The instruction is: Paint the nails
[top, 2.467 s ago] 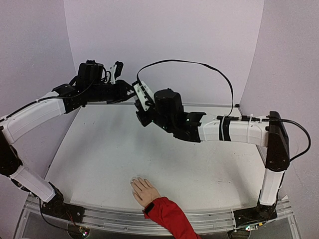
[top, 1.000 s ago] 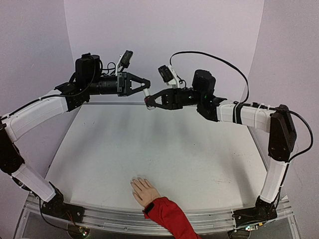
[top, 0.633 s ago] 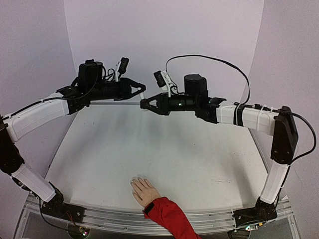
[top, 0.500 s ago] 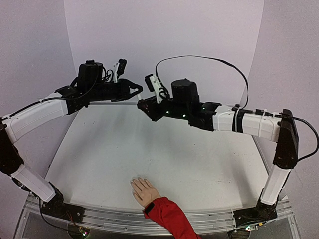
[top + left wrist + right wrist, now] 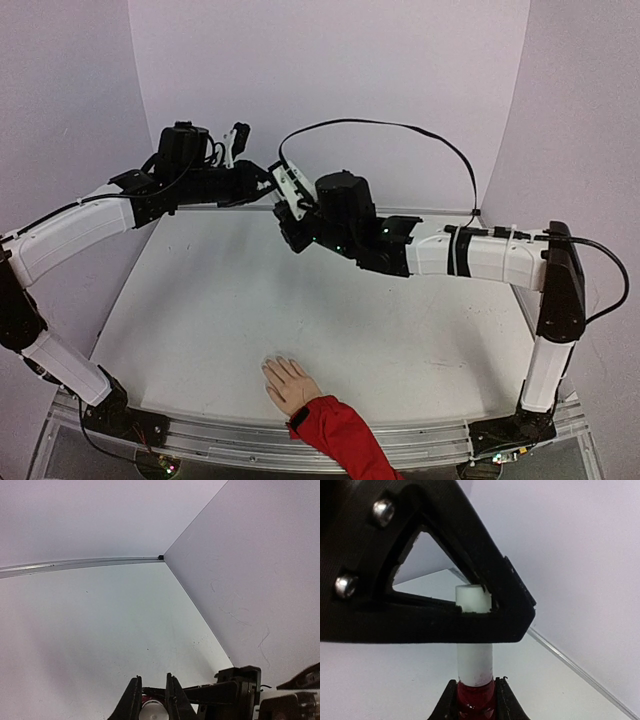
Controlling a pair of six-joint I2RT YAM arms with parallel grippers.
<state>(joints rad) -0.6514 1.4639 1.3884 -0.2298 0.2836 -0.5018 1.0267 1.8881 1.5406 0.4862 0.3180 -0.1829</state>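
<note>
The beige mannequin hand [image 5: 290,383] with a red sleeve [image 5: 342,432] lies palm down at the table's near edge; its nails [image 5: 277,363] are too small to judge for colour. High above the back of the table, my right gripper [image 5: 281,212] [image 5: 475,700] is shut on the dark-red polish bottle [image 5: 476,696]. My left gripper [image 5: 267,187] [image 5: 151,700] is shut on the bottle's white cap [image 5: 474,652] [image 5: 152,711]. The two grippers meet tip to tip, far from the hand.
White table top [image 5: 300,300] enclosed by pale back and side walls [image 5: 330,80]. The right arm's black cable [image 5: 400,128] arches over its wrist. A metal rail [image 5: 250,437] runs along the near edge by the arm bases.
My right wrist has turned and its arm has swung lower and to the left, closing up on the left gripper. The left arm has barely moved. The mannequin hand has not moved.
</note>
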